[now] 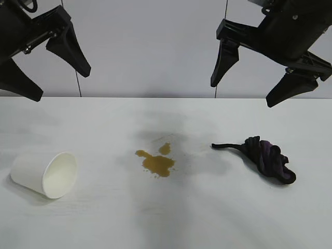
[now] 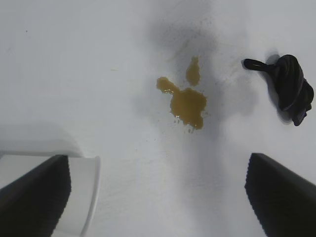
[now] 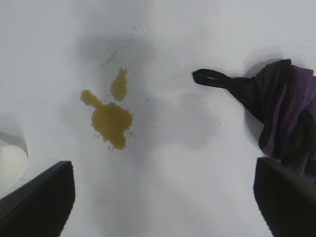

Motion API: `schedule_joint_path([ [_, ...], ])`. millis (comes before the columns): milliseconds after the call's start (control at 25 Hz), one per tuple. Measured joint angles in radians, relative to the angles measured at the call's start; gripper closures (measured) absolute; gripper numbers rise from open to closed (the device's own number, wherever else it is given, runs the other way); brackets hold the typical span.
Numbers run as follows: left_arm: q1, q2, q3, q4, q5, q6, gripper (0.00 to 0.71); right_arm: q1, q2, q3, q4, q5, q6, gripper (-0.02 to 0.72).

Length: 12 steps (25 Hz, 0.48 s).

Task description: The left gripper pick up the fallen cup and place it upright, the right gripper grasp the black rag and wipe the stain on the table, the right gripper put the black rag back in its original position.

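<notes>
White and matte, the table (image 1: 171,218) stretches before us under a pale wall (image 1: 150,46). Going from the left, we see the left gripper (image 1: 54,78) hanging high above the surface, its fingers spread wide and holding nothing. Below it, near the left edge, the cup (image 1: 45,175) lies on its side with its mouth turned toward the near right. At the middle sits the stain (image 1: 157,163), a brownish blotch with a smaller blob just behind it. Farther right lies the black rag (image 1: 265,158), bunched, its thin tail pointing toward the stain. Above it hangs the right gripper (image 1: 244,91), fingers wide and empty.
</notes>
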Motion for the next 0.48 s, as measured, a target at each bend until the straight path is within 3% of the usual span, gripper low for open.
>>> schedule_joint_path([
  [200, 0.000, 0.000, -0.015, 0.032, 0.008, 0.049, 0.017, 0.000, 0.000, 0.000, 0.000, 0.000, 0.000, 0.021],
  [480, -0.007, 0.000, -0.099, 0.290, 0.364, 0.562, 0.017, 0.000, 0.000, 0.000, 0.000, 0.000, 0.000, 0.021],
])
